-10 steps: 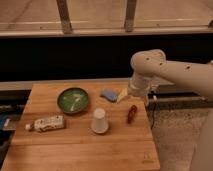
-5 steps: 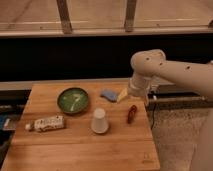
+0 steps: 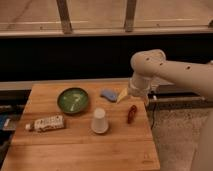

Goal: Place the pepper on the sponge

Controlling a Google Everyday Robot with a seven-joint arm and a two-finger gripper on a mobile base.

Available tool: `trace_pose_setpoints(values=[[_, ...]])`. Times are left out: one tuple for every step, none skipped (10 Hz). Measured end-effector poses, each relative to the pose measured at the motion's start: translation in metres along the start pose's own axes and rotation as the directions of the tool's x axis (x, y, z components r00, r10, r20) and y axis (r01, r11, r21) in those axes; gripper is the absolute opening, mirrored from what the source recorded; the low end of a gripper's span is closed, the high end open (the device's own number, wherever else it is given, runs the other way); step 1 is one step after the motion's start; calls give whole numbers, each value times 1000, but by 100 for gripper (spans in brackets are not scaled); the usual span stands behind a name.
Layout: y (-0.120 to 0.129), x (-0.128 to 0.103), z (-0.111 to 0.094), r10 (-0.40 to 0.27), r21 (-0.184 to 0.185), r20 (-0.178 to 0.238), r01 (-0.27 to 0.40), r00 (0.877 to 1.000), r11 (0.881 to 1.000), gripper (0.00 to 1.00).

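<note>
The dark red pepper [image 3: 131, 113] lies on the wooden table [image 3: 75, 145] near its right edge, to the right of the white cup [image 3: 99, 121]. The light-blue sponge [image 3: 108, 93] rests flat near the table's back, right of the green bowl [image 3: 73, 100]. My gripper [image 3: 123, 95], with its pale yellow tip, hangs from the white arm just right of the sponge and above-left of the pepper. Nothing shows in its grasp.
A white tube-like package [image 3: 47, 123] lies at the table's front left. A dark wall and a railing run behind the table. The floor drops off to the right of the table's edge.
</note>
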Motion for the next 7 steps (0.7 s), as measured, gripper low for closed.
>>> trace_pose_setpoints(values=[[4,-1,0,-25,3,6,25,1000,1000,80],[12,-2,3,-52,4,14,52,999,999,80],[13,-3,5,-57,3,20,57,998,998,80],[11,-3,6,-51,3,12,51,999,999,80],[6,-2,12,-42,9,-3,42,999,999,80],[6,-4,25,-32,2,-18,32,999,999,80],[1,-6,40,-14,-10,-27,14,1000,1000,80]])
